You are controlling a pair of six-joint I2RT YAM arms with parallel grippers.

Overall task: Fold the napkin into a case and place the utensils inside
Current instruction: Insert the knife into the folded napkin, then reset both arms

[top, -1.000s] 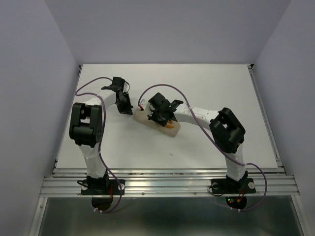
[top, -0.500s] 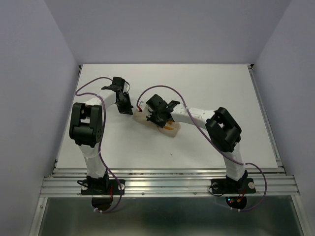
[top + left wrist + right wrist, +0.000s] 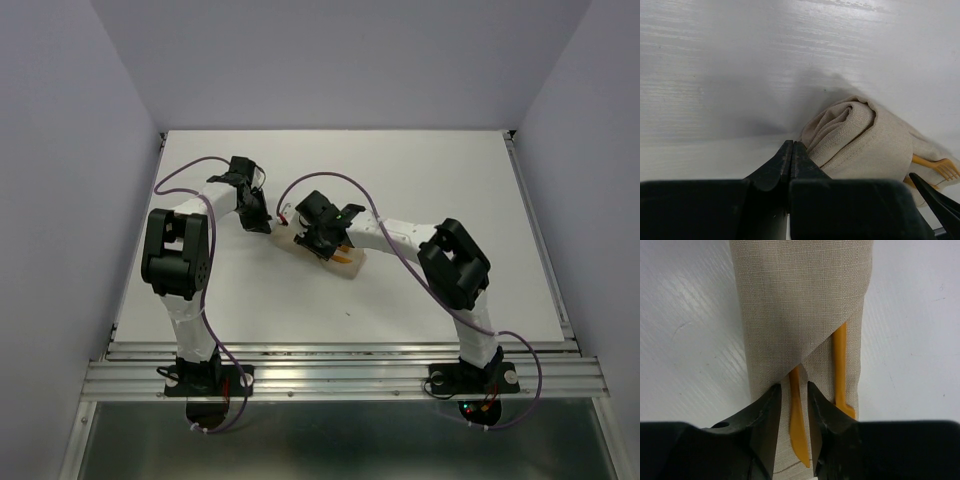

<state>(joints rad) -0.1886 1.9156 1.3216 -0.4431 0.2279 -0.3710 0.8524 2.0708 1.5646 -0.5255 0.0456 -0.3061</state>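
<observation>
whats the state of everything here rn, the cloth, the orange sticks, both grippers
tan-beige folded cloth case: folded up, lying flat, a diagonal flap across its open end
two thin orange plastic utensils: partly tucked under the flap, near ends sticking out
left gripper: shut, tips at the case's rolled end
right gripper: narrowly open, one finger on either side of one utensil

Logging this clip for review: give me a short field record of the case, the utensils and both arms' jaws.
case: folded tan cloth pouch, lying on the table
utensils: two orange pieces, partly under the case's diagonal top layer, near ends sticking out
left gripper: jaws shut, tips at the case's rolled end
right gripper: jaws slightly apart, one on each side of one utensil
task state: utensils not fully inside yet
</observation>
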